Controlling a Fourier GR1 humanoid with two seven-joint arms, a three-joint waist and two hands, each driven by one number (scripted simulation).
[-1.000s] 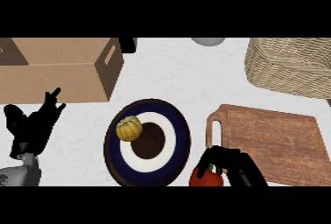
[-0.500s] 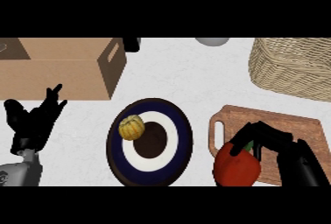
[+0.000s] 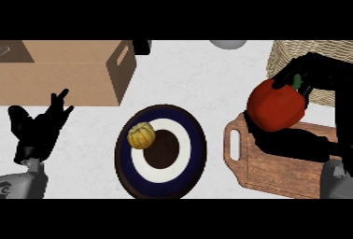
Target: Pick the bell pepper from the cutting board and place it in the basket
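While raised, right hand (image 3: pixel 314 70) (pepper (image 3: pixel 277 105) gripped)

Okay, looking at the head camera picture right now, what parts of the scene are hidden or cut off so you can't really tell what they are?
Head view only:
- Woven basket: cut off by the right and top edges; the right hand and red bell pepper cover its front.
- Wooden cutting board: partly under the pepper and hand's shadow.
- Grey round object: cut by the top edge, unidentifiable.
- Cardboard box: its inside is only partly visible.

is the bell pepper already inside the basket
No, the bell pepper is held up in the right hand over the cutting board, short of the basket.
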